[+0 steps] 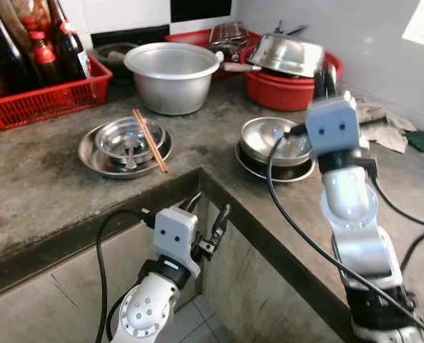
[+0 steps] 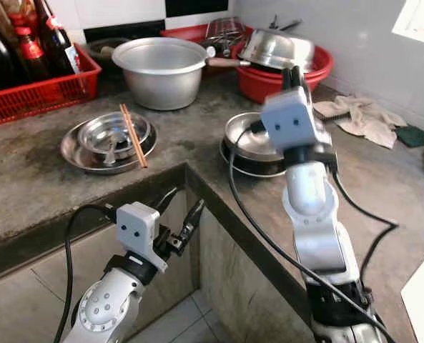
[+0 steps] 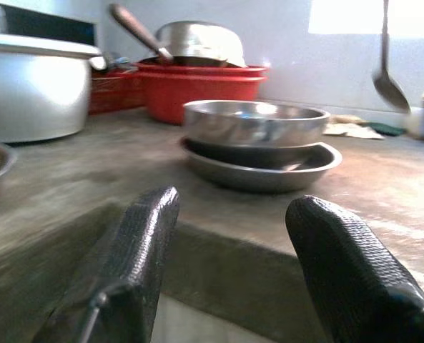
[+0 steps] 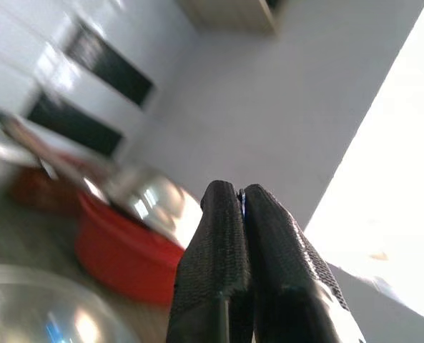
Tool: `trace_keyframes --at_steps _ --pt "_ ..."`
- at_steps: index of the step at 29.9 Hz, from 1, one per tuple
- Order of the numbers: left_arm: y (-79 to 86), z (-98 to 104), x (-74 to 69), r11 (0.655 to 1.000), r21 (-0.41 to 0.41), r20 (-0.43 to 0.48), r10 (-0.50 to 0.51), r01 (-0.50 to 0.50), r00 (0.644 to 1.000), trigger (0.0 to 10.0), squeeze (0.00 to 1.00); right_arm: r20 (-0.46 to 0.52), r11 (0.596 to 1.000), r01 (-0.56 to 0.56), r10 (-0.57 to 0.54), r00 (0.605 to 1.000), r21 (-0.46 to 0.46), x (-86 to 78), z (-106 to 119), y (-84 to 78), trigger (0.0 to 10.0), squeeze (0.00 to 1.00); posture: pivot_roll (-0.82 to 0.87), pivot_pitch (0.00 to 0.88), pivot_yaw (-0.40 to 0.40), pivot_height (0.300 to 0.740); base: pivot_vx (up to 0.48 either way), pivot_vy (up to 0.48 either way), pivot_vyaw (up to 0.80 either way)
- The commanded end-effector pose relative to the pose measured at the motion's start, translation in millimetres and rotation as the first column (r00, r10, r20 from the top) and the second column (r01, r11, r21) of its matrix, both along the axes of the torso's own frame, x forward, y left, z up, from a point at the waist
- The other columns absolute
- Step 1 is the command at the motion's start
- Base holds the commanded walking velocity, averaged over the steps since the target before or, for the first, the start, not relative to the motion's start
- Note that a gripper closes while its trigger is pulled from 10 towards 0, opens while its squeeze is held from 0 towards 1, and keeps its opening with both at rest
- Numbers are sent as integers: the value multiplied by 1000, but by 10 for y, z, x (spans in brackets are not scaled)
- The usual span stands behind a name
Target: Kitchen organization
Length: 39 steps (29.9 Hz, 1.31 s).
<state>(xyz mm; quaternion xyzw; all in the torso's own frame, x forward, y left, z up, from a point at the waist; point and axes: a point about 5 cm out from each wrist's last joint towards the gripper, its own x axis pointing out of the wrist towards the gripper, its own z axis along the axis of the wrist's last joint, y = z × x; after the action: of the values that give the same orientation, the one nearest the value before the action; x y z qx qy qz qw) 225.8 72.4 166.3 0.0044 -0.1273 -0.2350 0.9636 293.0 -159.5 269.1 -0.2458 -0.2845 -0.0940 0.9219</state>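
Right gripper (image 4: pixel 242 207), fingers pressed together and empty, hovers just above the stacked round steel bowls (image 1: pixel 274 146); left gripper (image 1: pixel 209 227), fingers apart and empty, is held nearer, in front of the counter edge.

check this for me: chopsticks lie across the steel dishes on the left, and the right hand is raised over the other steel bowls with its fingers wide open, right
Not quite. The right hand is raised over the steel bowls, but its fingers are pressed shut, as the right wrist view shows. The chopsticks do lie across the steel dishes on the left.
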Motion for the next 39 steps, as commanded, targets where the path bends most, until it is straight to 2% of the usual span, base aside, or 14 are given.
trace_keyframes --at_steps 1,7,15,20,26,30,39 --pt "-25 -2 -1 1000 0 -1 -20 20 1000 10000 0 23 1000 17 -17 1000 15 -95 43 -14 10000 0 159 51 -55 740 0 472 -775" --pt "-13 3 12 1000 1 5 -23 23 1000 10000 0 -21 999 38 -38 999 10 -203 -68 11 10000 0 157 51 -50 740 0 446 -770" --pt "-25 3 32 999 29 12 -32 32 999 10000 0 -39 999 43 -42 998 17 -241 -95 8 10000 0 150 52 -43 740 0 0 -769" --pt "-45 -33 12 997 63 6 -51 50 999 10000 0 -50 999 50 -49 998 18 -258 -102 10 10000 0 149 54 -40 740 0 -389 -769" --pt "-27 -32 28 998 52 1 -30 30 1000 10000 0 -64 999 43 -42 997 21 -277 -127 30 10000 0 149 56 -38 740 40 -413 -769" --pt "-8 -24 50 999 28 -14 -20 20 1000 10000 0 -70 999 40 -38 997 27 -279 -130 41 10000 0 149 56 -38 740 0 0 -769" --pt "2 -19 57 999 36 -6 -14 14 1000 10000 0 -91 999 1 3 996 43 -269 -152 110 10000 0 151 56 -32 740 0 0 -769"
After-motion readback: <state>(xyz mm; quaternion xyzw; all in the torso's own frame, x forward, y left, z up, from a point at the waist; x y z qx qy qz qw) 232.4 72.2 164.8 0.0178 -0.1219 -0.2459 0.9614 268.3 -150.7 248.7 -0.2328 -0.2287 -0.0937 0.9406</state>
